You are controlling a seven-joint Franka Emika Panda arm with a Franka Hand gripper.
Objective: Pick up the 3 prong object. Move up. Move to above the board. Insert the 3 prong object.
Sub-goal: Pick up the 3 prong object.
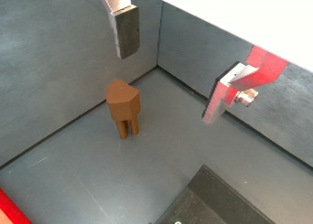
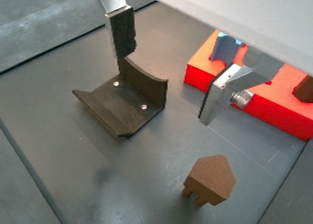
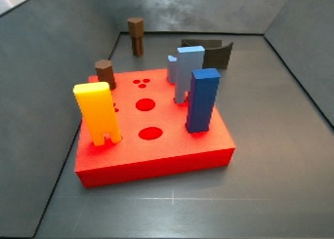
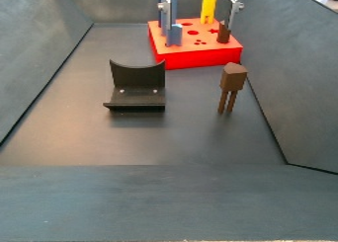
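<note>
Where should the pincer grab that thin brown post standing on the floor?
Probably from straight above, closing on the wider top of the brown post. It stands upright and free on its prongs, apart from the red board and the fixture. The pincer is open, holding nothing.

Even, dim overhead light; soft shadows; wrist views slightly blurred; no glare.

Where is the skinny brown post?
In a side view, the 2 prong object stands upright on the floor, right of the fixture, nearer than the board.
</note>
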